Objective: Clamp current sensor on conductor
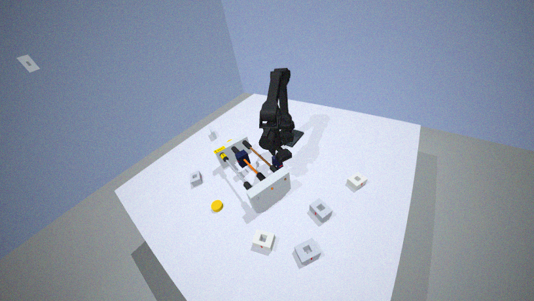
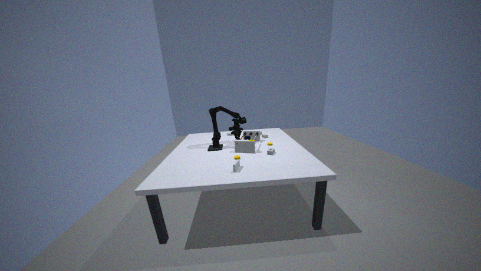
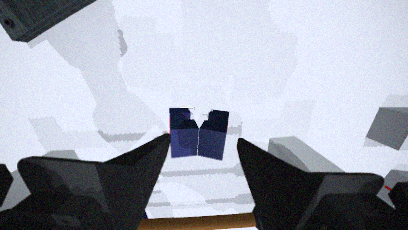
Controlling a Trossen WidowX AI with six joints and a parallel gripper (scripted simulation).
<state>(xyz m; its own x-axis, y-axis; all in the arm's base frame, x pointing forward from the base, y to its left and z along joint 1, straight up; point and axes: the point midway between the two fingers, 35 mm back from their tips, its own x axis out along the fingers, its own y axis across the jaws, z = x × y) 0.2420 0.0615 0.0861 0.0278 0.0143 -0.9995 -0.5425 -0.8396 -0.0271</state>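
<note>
1. End effector [image 1: 279, 157] [image 2: 237, 138] [image 3: 204, 140] open, part-way; its fingertips stand apart at left and right of centre in the wrist view.
2. Sensor [image 1: 273, 162] [image 3: 184, 143] at mid-frame there, its halves spread in a V; it is on the desk [image 1: 358, 228] [image 2: 236, 179], off the grey rod [image 1: 235, 173].
3. Brown rod [image 1: 260, 156] [image 3: 200, 221] along the wrist view's bottom edge; a navy block [image 1: 242, 158] sits round the orange rod [image 1: 252, 167], centre of the top view.

No text is legible: the yellow label [image 1: 219, 150] [image 2: 251, 140] atop the grey end panel [image 1: 241, 141] [image 2: 245, 146] bears dark marks (too small to read).
</note>
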